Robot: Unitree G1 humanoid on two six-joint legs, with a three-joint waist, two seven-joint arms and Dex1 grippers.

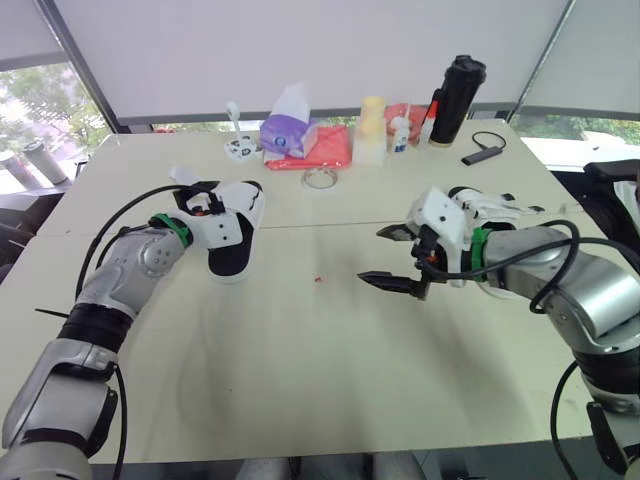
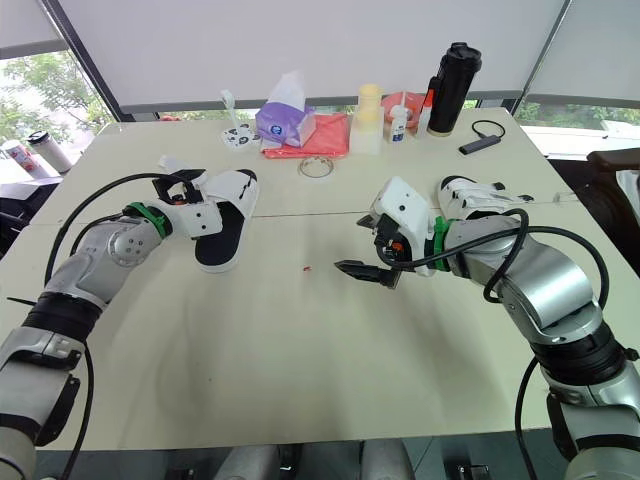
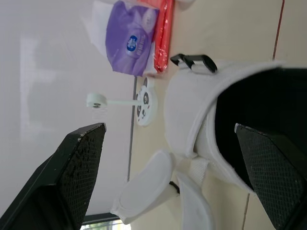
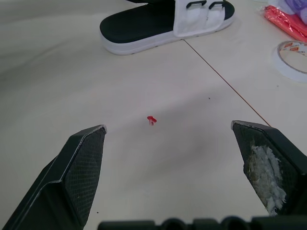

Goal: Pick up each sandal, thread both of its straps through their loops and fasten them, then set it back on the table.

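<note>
White-strapped, black-soled sandal [image 1: 235,235].

Head views: it is lying flat on the table [image 1: 300,380] at the robot's left. The left gripper [image 1: 205,205] is hovering at its strap end; whether it is touching, I cannot tell. A second sandal [image 1: 495,210] is lying beyond the right forearm. The right gripper [image 1: 378,255] is hanging over mid-table, spread wide and holding nothing.

Left wrist view: the fingers [image 3: 81,163] are standing wide apart, with the sandal's white band lying ahead between them. Two black loops [image 3: 194,61] are showing, seemingly empty. Two white strap tabs [image 3: 153,187] are flaring loose.

Right wrist view: the spread fingers are framing bare table and a red speck [image 4: 151,120]; the sandal is sitting well ahead.

Step, as judged: the first sandal's pickup is only beginning and nothing is fastened yet. The next move is calling for the left gripper to close on the sandal's body, leaving tabs and loops free for the right gripper.
</note>
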